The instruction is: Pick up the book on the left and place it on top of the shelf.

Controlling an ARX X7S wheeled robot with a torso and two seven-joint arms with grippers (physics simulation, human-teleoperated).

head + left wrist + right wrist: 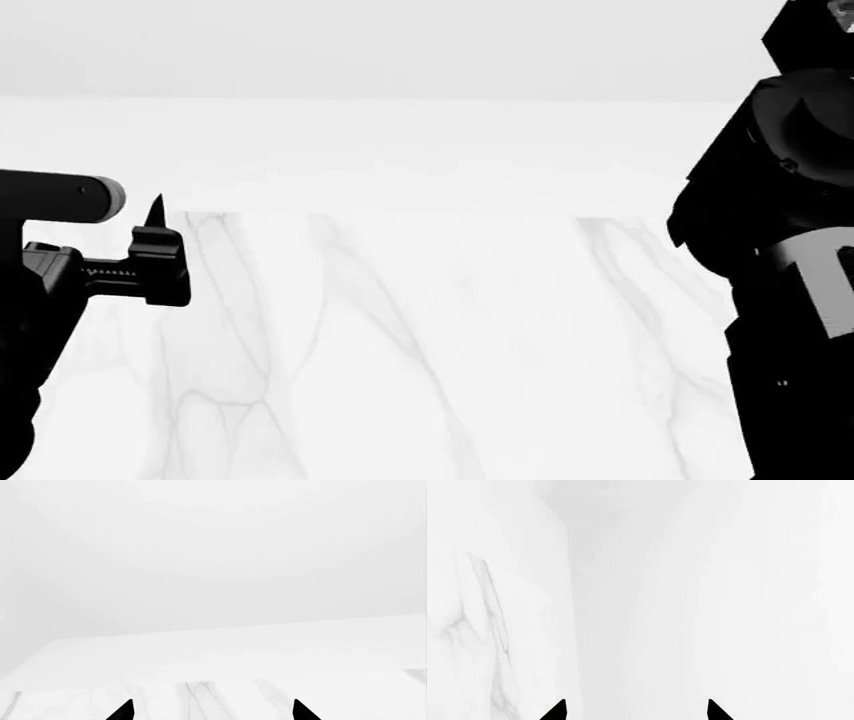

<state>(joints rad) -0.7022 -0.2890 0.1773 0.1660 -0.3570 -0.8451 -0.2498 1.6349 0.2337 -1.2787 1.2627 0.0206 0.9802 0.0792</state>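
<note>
Right arm: fills head view's right edge.
Left end effector: parted, holding nothing.
Right end effector: parted, holding nothing.
Surface: white marble.

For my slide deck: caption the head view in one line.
Left gripper and right arm flank a bare white marble tabletop; no book or shelf in view.

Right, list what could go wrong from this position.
Neither the book nor the shelf shows in any view, only the white marble tabletop, so any reach now would be blind. The left gripper is held open well above the marble; lowering it too far could scrape. The right black arm blocks part of the head view.
</note>
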